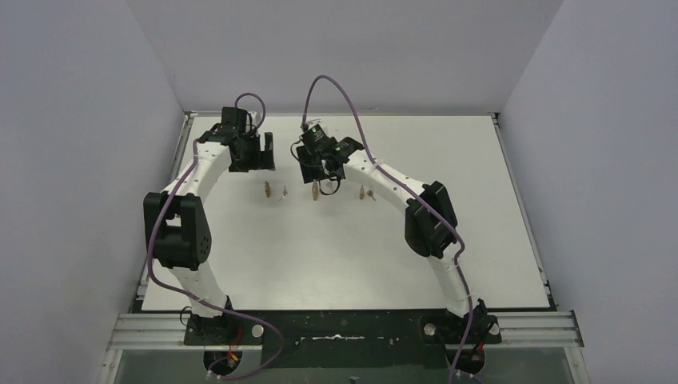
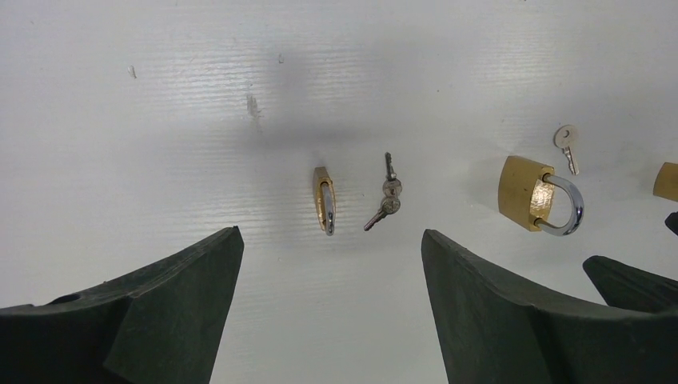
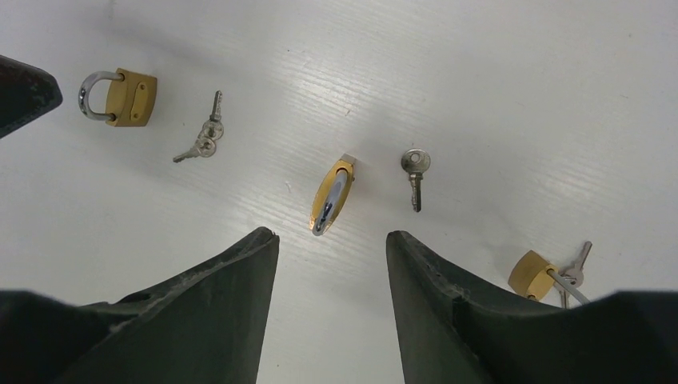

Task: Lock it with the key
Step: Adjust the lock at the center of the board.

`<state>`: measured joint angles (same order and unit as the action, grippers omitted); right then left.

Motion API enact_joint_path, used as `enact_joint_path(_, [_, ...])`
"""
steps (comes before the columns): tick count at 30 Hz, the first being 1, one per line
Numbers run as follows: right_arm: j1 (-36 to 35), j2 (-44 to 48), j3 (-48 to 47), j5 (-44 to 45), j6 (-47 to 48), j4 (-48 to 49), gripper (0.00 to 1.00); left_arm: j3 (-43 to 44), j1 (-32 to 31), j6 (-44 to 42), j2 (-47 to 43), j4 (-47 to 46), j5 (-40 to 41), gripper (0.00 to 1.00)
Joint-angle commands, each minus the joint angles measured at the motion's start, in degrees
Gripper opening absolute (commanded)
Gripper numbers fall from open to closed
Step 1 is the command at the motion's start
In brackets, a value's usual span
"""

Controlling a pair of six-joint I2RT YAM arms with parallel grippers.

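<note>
- Presently the left gripper (image 2: 332,236) and right gripper (image 3: 332,238) are held spread.
- Padlock (image 3: 332,194) and key (image 3: 414,178) are found apart near the middle of the table.
- The key should be pinched by its head.

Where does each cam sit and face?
Top external: above and behind the bases, looking down at the table; both arms show.
Left wrist: on left gripper, looking down at the leftmost padlock; its fingers show.
Right wrist: on right gripper, looking down at the middle padlock; its fingers show.
Shared: wrist views both see the paired keys.
</note>
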<state>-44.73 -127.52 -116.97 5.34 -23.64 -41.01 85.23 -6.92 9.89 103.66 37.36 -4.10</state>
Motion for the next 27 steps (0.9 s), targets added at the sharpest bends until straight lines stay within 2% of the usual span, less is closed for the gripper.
enact_joint_path(1, [-0.5, -2.7, -4.8, 1.4, -2.2, -2.8, 0.53, 2.2, 0.4, 0.1, -2.8, -1.3, -1.6, 0.8])
enact_joint_path(10, [-0.1, -10.1, -11.9, 1.0, -5.3, -7.5, 0.49, 2.0, 0.5, 0.1, -3.9, -1.2, -1.8, 0.8])
enact_joint_path(19, [0.4, -13.5, -13.6, 0.0, -6.4, -8.4, 0.43, 2.1, 0.8, 0.2, -4.4, -1.2, -2.7, 0.8])
enact_joint_path(27, [0.7, -15.4, -14.4, -0.2, -6.8, -8.6, 0.31, 2.2, 1.2, 0.2, -4.5, -1.2, -3.4, 0.8])
